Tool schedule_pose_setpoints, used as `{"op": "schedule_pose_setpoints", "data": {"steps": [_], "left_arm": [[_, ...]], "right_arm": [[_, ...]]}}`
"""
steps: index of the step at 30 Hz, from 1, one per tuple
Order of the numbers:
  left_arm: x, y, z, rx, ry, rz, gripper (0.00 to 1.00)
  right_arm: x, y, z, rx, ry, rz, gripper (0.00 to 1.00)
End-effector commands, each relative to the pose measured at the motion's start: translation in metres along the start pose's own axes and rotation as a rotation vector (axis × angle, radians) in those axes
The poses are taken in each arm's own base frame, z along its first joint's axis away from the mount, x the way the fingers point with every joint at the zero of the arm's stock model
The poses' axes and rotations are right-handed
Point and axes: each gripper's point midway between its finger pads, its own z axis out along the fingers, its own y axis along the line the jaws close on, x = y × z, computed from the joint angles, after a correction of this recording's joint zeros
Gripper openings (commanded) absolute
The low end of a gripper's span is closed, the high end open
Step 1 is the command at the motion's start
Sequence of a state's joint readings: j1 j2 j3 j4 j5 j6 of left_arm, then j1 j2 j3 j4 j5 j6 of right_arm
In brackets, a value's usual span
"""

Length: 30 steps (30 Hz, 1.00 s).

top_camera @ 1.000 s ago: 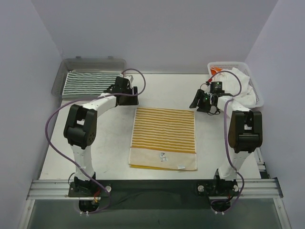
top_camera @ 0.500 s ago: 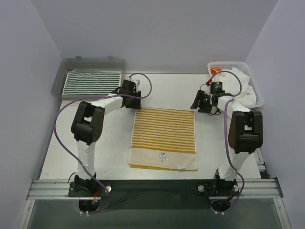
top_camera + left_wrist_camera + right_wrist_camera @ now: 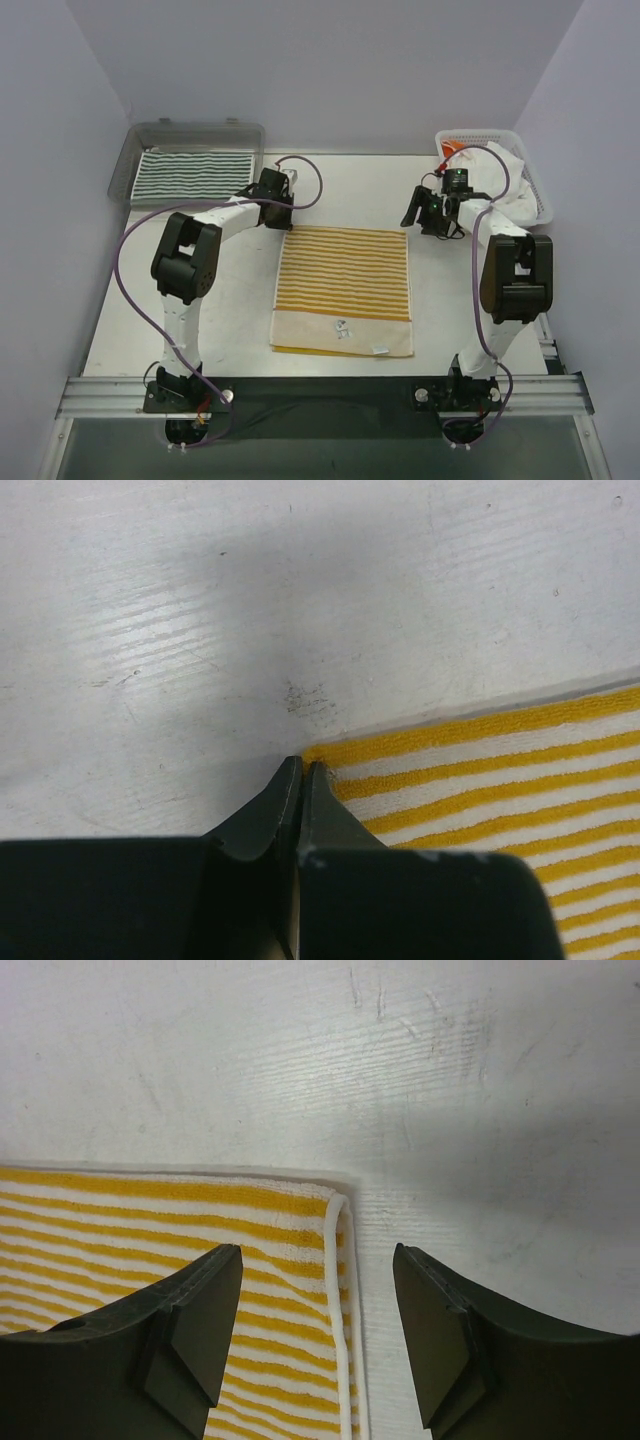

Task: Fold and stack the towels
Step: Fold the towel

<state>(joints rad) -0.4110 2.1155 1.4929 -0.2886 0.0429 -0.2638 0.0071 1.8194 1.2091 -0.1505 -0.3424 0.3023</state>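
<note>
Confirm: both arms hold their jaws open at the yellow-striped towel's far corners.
Not both. The left wrist view shows the left jaws shut at the far left corner of the yellow-striped towel; the right jaws stand open over its far right corner.

Overhead wide; wrists close above towel (image 3: 345, 275)
</note>
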Motion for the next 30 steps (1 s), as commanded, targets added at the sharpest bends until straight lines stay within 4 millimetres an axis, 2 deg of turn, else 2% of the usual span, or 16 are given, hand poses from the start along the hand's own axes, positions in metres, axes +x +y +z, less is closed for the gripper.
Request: {"op": "schedule_pose_setpoints", "data": {"steps": [1, 7, 8, 14, 15, 16, 17, 30], "left_arm": [[0.007, 0.007, -0.005, -0.029, 0.039, 0.037, 0.01], [0.004, 0.008, -0.006, -0.03, 0.034, 0.05, 0.0], [0.004, 0.008, -0.006, -0.031, 0.032, 0.051, 0.0], [0.002, 0.007, -0.006, -0.026, 0.03, 0.05, 0.0], [0.002, 0.007, -0.006, -0.027, 0.031, 0.05, 0.0], [0.001, 0.007, -0.006, -0.028, 0.028, 0.05, 0.0], [0.001, 0.007, -0.007, -0.027, 0.027, 0.049, 0.0], [0.004, 0.01, -0.008, -0.032, 0.033, 0.046, 0.0]], "right_arm": [[-0.024, 0.002, -0.016, 0.026, -0.051, -0.029, 0.63], [-0.021, -0.006, -0.006, 0.064, 0.018, -0.032, 0.62], [-0.015, -0.008, -0.002, 0.071, 0.045, -0.026, 0.61], [-0.01, -0.01, 0.009, 0.067, 0.097, -0.025, 0.5], [-0.006, -0.011, 0.013, 0.067, 0.114, -0.026, 0.44], [-0.01, -0.009, 0.014, 0.065, 0.109, -0.031, 0.4], [-0.006, -0.01, 0.018, 0.062, 0.132, -0.038, 0.38], [0.015, -0.001, 0.039, 0.062, 0.263, -0.103, 0.39]]}}
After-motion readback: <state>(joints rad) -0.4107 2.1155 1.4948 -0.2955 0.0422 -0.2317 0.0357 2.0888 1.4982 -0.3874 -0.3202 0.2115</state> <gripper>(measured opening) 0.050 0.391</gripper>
